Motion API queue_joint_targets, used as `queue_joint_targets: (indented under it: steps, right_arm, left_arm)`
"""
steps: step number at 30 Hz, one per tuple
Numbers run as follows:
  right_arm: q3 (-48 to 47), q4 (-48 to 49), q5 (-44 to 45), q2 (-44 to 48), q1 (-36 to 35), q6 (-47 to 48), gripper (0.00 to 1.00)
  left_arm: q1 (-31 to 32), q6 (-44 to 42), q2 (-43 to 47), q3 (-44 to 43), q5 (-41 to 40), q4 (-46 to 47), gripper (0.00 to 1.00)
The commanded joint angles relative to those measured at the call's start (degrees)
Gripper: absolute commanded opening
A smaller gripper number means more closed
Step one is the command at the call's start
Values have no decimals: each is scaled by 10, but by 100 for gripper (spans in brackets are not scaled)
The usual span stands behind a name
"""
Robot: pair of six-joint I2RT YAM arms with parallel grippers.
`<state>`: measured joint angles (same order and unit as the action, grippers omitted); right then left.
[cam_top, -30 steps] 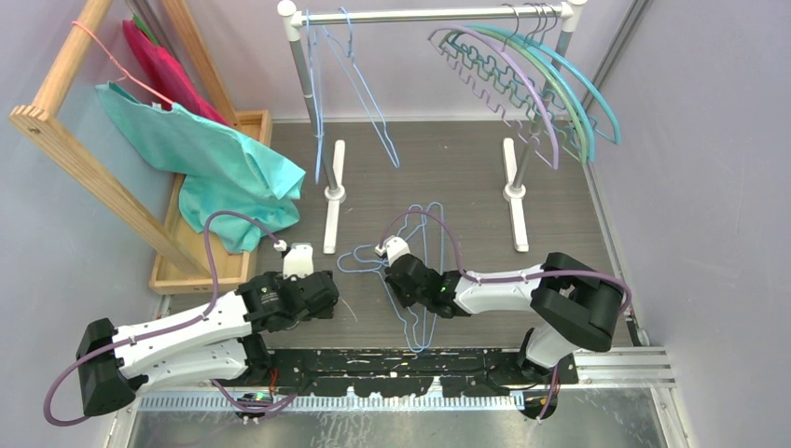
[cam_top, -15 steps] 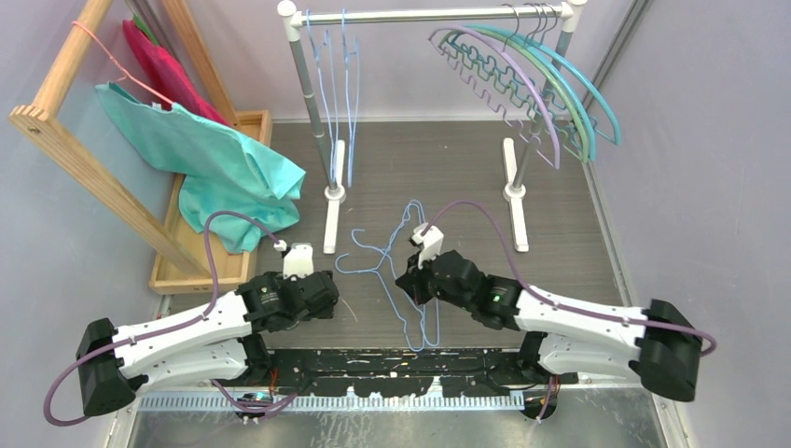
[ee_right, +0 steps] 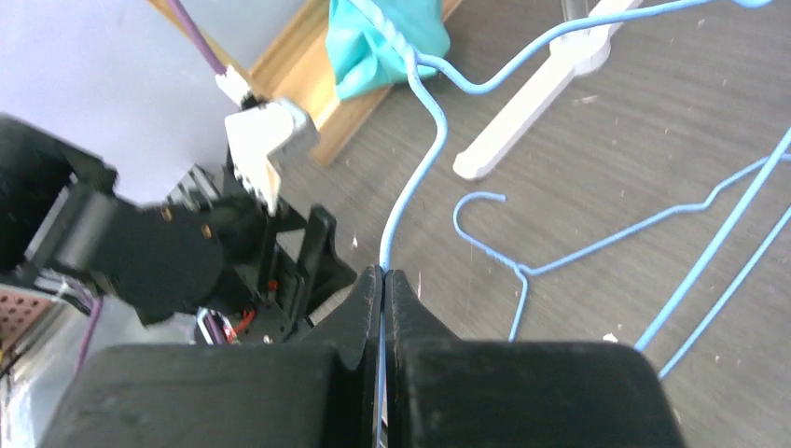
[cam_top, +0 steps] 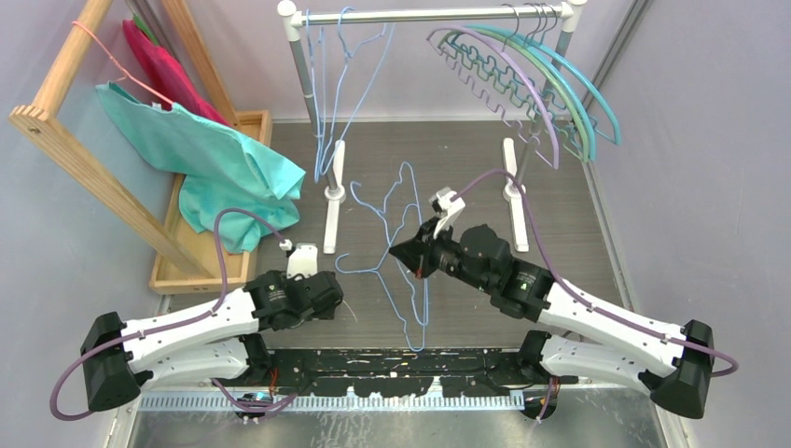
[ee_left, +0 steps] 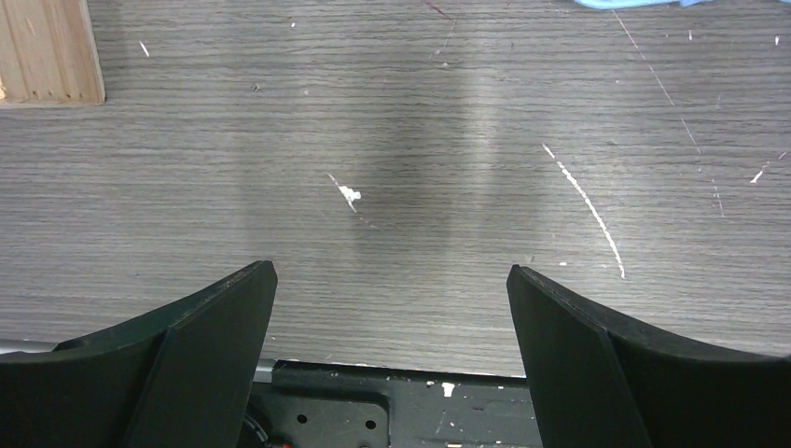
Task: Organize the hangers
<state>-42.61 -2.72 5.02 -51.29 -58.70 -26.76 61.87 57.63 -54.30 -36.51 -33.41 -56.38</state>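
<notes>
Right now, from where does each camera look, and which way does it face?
Top external: above and behind the bases, looking down on the table, rack, left arm and right arm.
Left wrist: faces straight down at the table; the open left pincer frames the bottom.
Right wrist: looks along the shut right pincer, clamped on a light-blue hanger, toward the left arm.
Shared: top and right wrist both show that hanger.

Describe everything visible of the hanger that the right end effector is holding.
The hanger is thin light-blue wire, bent into a triangle with a curved hook. The right end effector is shut on one straight run of it, holding it tilted above the dark wood-grain table. A second blue hanger lies flat beside it; whether they touch cannot be told.
</notes>
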Motion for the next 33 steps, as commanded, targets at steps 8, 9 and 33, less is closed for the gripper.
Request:
queue_joint_targets:
  steps: [8, 9, 33]
  right_arm:
    - [-189, 159, -108, -110, 132, -32, 1]
    - [-206, 168, -116, -123, 137, -34, 1]
    - [-499, 292, -193, -396, 265, -138, 1]
  left_arm:
    - [-1, -13, 8, -22, -26, 17, 98]
    - [-1, -14, 9, -21, -27, 18, 98]
    - [-1, -21, 5, -14, -24, 31, 98]
